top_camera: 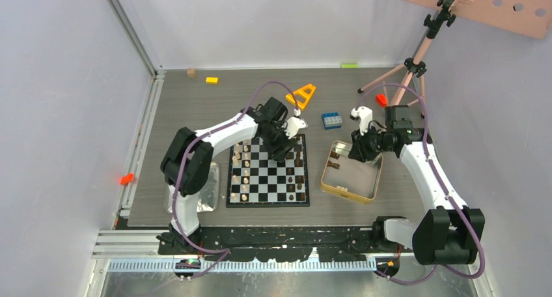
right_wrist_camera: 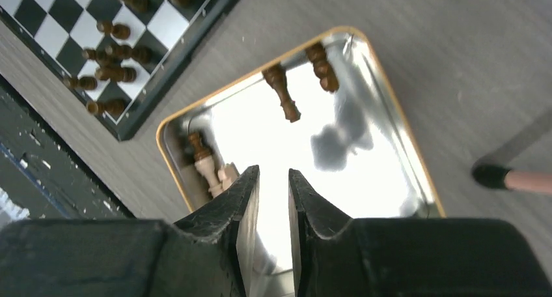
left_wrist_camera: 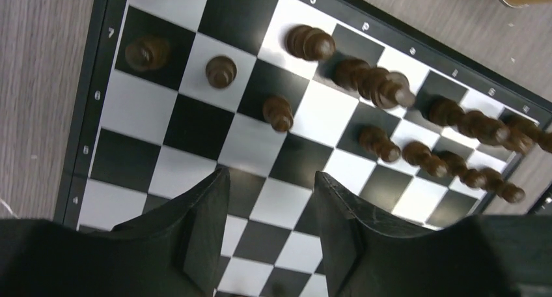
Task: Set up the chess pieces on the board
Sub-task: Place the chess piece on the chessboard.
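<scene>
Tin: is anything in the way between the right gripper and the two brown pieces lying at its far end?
Nothing visible. The right gripper hangs over the tin, jaws slightly apart and empty. The brown pieces lie on its bare floor ahead of the gripper, with nothing between.

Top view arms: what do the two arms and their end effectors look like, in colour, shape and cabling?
Both the left arm and right arm have white links and bulky black joints, each trailed by a purple cable. The left end effector and right end effector each carry two matte black, tapering fingers.
</scene>
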Controlling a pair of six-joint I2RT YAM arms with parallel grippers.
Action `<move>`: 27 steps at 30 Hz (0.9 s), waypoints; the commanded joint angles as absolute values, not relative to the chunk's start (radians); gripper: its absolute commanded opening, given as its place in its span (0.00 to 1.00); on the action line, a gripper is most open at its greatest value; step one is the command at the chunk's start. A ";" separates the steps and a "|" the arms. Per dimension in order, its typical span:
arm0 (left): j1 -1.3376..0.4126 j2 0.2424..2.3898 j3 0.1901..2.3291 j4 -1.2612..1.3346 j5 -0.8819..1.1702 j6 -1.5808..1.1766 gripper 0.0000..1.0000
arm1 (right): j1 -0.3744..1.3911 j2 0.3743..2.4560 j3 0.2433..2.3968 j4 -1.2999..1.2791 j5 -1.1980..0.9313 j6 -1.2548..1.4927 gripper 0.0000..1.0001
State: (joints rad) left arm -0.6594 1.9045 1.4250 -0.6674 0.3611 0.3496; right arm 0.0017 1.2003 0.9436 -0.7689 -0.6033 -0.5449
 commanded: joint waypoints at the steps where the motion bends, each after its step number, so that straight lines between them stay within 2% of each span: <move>1: -0.694 1.953 1.480 -0.581 0.290 0.318 0.50 | -0.020 1.151 0.907 -0.852 -0.561 -0.585 0.28; 19: -0.745 1.992 1.501 -0.560 0.242 0.294 0.23 | -0.029 1.220 0.925 -0.853 -0.566 -0.589 0.22; 27: -0.756 1.978 1.496 -0.584 0.251 0.297 0.18 | -0.031 1.228 0.922 -0.853 -0.563 -0.591 0.21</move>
